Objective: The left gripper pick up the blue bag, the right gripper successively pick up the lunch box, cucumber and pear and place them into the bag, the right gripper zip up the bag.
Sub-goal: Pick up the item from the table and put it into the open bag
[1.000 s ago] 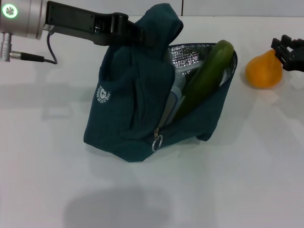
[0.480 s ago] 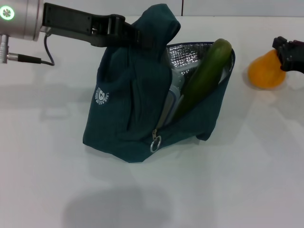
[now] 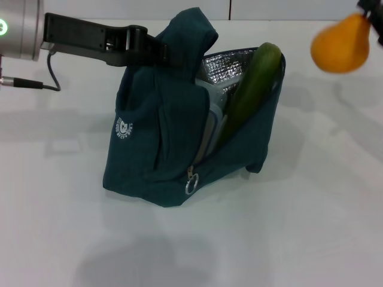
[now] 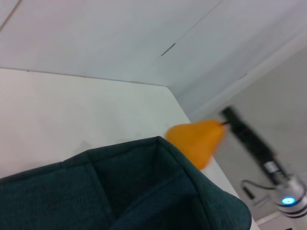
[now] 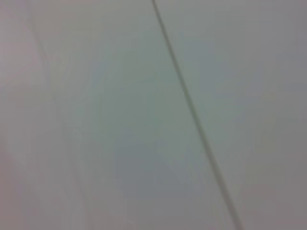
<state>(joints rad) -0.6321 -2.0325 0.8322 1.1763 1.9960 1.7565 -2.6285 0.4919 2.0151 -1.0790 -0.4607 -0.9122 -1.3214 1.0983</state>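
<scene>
1. Fabric of the blue bag (image 3: 161, 137) is pinched in the left end effector (image 3: 157, 51), upper left of the frame, keeping its mouth open.
2. Cucumber (image 3: 248, 92) leans out beside the lunch box (image 3: 210, 122), leaving room.
3. Pear (image 3: 340, 43) hangs upper right, off the worktop (image 3: 311, 227), clamped by the right end effector (image 3: 372, 12), which sits mostly out of frame.

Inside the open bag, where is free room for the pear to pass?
The blue bag mouth is crowded: the cucumber leans across it, the lunch box beside. Bare foil shows between cucumber and the left tool. The right tool carries the pear.
</scene>
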